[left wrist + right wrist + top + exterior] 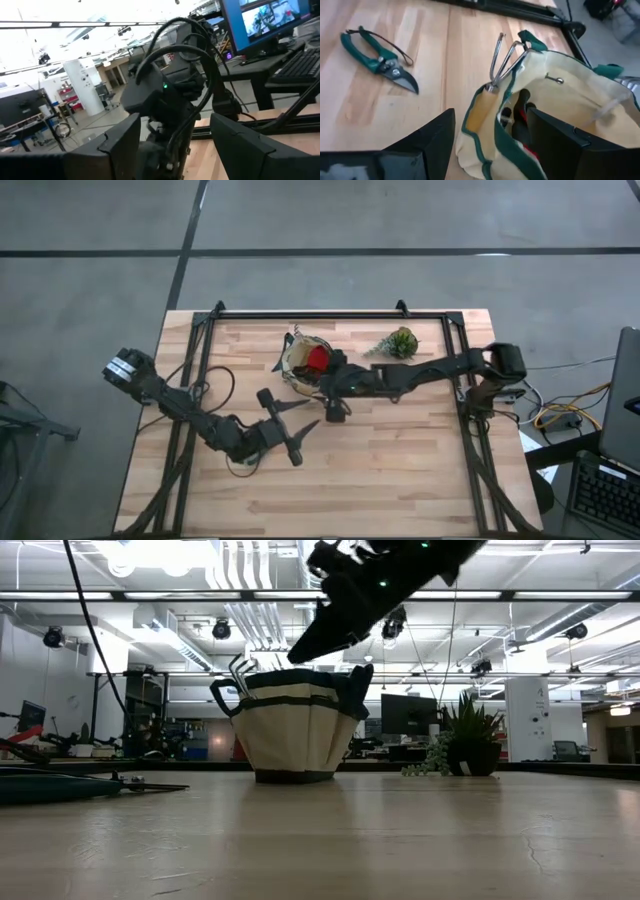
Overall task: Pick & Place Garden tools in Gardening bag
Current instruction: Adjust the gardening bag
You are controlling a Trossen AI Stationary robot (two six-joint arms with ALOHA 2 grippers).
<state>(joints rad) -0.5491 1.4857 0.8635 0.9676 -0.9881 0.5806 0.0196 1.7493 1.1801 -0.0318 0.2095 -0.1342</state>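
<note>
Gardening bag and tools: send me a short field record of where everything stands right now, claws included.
bag: gardening bag, upright on the table's far half
inside bag: red piece
outer pocket: rake, tines up
not yet bagged: green-handled pruning shears, flat on the table, apart from the bag
right claw: open, empty, over the bag's mouth
left claw: open, empty, nearer the table's middle, clear of the bag
bystander: small green plant, apart from the bag
</note>
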